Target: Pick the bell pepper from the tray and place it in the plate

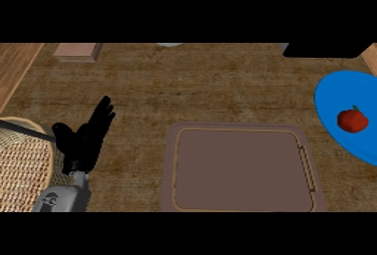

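Observation:
A small red bell pepper [353, 120] with a dark stem lies on the blue plate [335, 99] at the right edge of the head view. The brown tray [242, 169] sits at the lower middle with nothing on it. My left hand [87, 138] stands at the left, fingers straight and pointing up, apart from the tray and holding nothing. No right hand shows anywhere in the view.
A woven wicker basket [22, 169] sits at the lower left beside my left forearm. A pinkish block [77, 51] lies at the back left, and a black object [324, 50] at the back right. A wooden strip [15, 67] runs down the left edge.

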`<state>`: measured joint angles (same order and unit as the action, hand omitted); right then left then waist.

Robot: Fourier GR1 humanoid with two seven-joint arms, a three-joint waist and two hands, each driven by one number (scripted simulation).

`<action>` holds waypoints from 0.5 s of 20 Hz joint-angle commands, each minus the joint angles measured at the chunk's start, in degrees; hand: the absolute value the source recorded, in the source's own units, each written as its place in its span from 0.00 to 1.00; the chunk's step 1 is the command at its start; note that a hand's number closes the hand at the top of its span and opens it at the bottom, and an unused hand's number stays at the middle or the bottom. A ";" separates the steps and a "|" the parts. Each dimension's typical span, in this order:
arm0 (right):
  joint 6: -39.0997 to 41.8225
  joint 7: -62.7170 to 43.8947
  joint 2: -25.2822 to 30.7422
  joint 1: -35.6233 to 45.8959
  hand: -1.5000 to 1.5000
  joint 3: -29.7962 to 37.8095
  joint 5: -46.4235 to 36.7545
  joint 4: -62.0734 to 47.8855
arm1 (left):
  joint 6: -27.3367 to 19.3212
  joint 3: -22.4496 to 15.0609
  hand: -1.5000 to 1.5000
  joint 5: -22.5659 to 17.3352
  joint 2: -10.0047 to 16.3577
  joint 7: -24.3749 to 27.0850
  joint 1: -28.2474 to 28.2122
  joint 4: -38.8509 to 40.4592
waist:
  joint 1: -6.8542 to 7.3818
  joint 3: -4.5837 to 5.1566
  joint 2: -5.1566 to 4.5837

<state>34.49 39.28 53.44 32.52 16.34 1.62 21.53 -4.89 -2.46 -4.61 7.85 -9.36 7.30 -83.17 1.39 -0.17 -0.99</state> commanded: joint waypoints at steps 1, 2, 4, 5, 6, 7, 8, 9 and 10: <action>11.61 7.85 2.27 -0.47 0.00 0.55 1.12 -1.25 | -0.35 1.11 0.50 2.12 3.49 -2.64 3.70 0.19 | -0.02 -0.34 0.00; 9.75 9.37 1.54 -1.82 0.00 0.51 0.93 -1.29 | 0.40 2.86 0.50 1.19 4.35 -0.02 2.04 1.12 | 0.26 -0.34 -0.12; 9.57 9.62 1.47 -2.56 0.00 0.10 0.89 -1.26 | -0.25 1.92 0.50 2.26 3.61 0.08 3.07 1.58 | 0.09 -0.42 -0.29; 10.06 8.67 2.40 -2.21 0.00 0.70 1.61 -1.96 | 1.16 2.06 0.50 1.29 4.36 -0.71 2.55 0.27 | 0.34 -0.35 -0.06; 9.95 8.76 2.97 -2.05 0.00 0.93 1.92 -1.84 | 0.51 1.75 0.50 1.80 3.67 -0.42 2.37 1.33 | 0.34 -0.41 -0.24; 8.56 8.79 2.24 -2.03 0.00 -0.12 1.00 -1.07 | 0.94 2.27 0.50 1.71 4.48 -0.19 3.15 1.04 | 0.75 -0.45 -0.37; 9.90 9.77 2.22 -3.97 0.00 -0.65 0.76 -1.46 | -0.39 1.51 0.50 2.11 2.76 -0.05 1.93 0.85 | 0.42 -0.46 -0.25; 8.97 9.72 2.65 -3.97 0.00 -0.34 1.02 -1.50 | 0.71 3.07 0.50 1.83 4.83 0.25 3.52 2.04 | 0.07 -0.40 -0.28; 10.42 9.67 4.45 -3.93 0.00 -0.12 1.37 -1.43 | 0.78 1.84 0.50 1.95 3.44 2.06 0.42 1.33 | 0.38 -0.37 -0.10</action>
<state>33.93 40.04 55.86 30.03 16.09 2.80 21.47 -5.35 -2.29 -3.72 7.59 -8.78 7.94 -82.71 1.64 -0.48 -1.17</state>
